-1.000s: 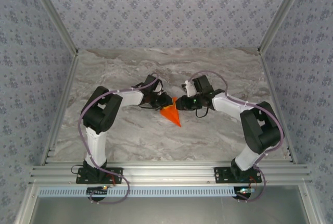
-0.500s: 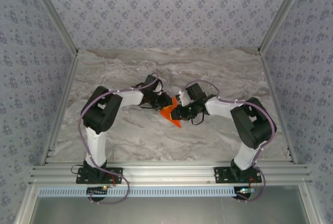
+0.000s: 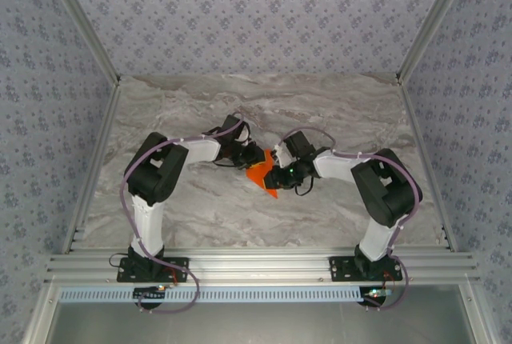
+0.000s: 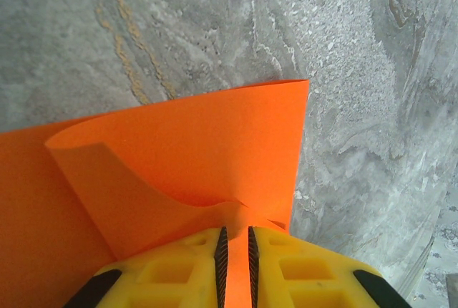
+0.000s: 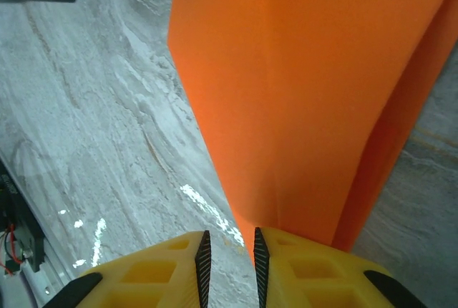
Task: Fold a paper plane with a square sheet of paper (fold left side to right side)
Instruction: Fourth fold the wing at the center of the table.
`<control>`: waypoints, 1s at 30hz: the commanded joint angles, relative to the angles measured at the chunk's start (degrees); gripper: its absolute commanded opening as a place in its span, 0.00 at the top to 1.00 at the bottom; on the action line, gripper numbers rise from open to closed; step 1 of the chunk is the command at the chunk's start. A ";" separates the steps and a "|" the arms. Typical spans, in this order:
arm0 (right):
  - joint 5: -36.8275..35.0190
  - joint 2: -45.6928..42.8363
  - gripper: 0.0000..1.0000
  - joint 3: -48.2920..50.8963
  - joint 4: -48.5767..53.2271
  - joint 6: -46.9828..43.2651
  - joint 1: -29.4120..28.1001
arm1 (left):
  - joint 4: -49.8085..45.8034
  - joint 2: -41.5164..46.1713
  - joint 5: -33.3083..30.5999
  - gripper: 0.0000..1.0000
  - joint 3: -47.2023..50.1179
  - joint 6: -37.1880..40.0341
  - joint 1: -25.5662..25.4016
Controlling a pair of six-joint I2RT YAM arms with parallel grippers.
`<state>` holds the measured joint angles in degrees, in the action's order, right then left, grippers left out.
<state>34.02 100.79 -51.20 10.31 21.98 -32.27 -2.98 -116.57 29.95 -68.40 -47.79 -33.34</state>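
- Over the thin orange-red paper sheet (image 4: 193, 150), the left gripper (image 4: 235, 240) has its yellow fingers (image 4: 179, 265) drawn almost together. A sliver of orange fills the slit between the black pads.
- Beyond the left fingertips the sheet rises in a loose curl, one layer bowed over another. Its far edge runs straight above the grey marble-pattern tabletop (image 4: 358, 71).
- Top view: the sheet reads as a pointed kite shape lying between the two grippers, tip toward the arm bases. The left fingers sit at its far left corner and the right gripper (image 3: 274, 176) at its right edge.
- Right wrist view: yellow fingers set narrow, with tabletop visible through most of the gap.
- The sheet's pointed end, with a centre crease, runs down to the inner pad of the finger on the right of that view. A darker flap lies along that same side.
- Cannot tell whether the right pads actually clamp the sheet.
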 commanded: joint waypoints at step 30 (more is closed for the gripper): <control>-0.37 -2.24 0.82 6.48 7.16 -0.02 -1.90 | -5.84 -3.02 -3.30 0.83 2.13 1.14 0.69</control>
<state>32.95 99.35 -47.55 9.02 21.39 -33.01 -3.29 -116.57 30.79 -68.25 -47.79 -33.17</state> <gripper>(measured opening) 0.187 0.170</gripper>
